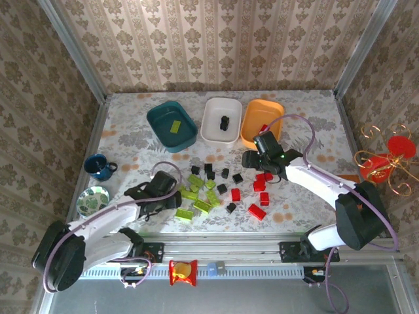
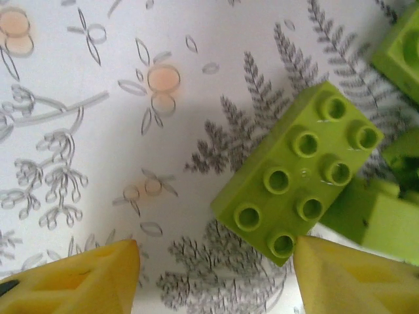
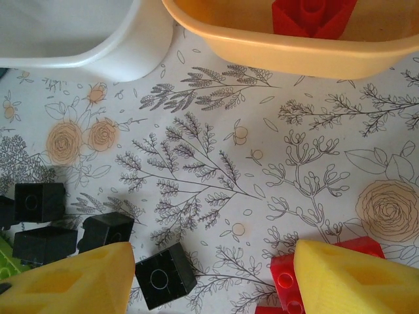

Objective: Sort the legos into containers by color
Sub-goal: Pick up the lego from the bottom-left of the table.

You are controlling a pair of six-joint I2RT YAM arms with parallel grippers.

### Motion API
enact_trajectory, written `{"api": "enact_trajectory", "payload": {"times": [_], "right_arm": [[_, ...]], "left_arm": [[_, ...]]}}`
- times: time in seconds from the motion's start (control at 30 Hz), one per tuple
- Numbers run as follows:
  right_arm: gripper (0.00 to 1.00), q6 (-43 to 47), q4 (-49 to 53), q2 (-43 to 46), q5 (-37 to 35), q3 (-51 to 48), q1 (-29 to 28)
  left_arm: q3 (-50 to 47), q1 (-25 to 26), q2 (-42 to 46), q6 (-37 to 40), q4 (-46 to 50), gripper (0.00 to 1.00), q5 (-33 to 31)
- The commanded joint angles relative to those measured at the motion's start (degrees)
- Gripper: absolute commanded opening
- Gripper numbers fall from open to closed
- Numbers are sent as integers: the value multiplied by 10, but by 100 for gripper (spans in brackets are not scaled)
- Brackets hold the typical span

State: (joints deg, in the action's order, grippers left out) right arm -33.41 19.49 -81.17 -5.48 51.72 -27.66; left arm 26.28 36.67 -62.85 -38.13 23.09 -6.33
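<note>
Three shallow plastic trays at twelve o'clock are barely filled; most small plastic bricks are left; left pincer, right pincer are spread.

The right wrist view's top edge cuts off the white tray, the orange tray and the red brick in it. A second red brick sits partly behind a finger of the right claw. A green brick is cropped by the left wrist view's right edge.

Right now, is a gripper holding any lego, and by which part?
Nothing is held. The left gripper is open, with a green lego just ahead of it; the right gripper is open over the table.
</note>
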Motion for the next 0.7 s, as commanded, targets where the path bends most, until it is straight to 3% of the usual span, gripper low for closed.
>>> {"api": "enact_trajectory", "payload": {"times": [0.0, 0.3, 0.47, 0.6, 0.67], "right_arm": [[67, -1, 16, 2, -5, 14, -4], [67, 2, 19, 5, -14, 8, -4], [67, 0, 16, -1, -9, 13, -4], [67, -1, 15, -3, -8, 10, -4], [67, -1, 15, -1, -8, 7, -4]], "left_arm": [[27, -12, -42, 31, -35, 65, 6], [52, -12, -106, 50, -87, 68, 15], [86, -19, -132, 70, -88, 72, -27], [103, -23, -163, 85, -99, 71, -39], [106, -23, -180, 88, -106, 66, -31]]}}
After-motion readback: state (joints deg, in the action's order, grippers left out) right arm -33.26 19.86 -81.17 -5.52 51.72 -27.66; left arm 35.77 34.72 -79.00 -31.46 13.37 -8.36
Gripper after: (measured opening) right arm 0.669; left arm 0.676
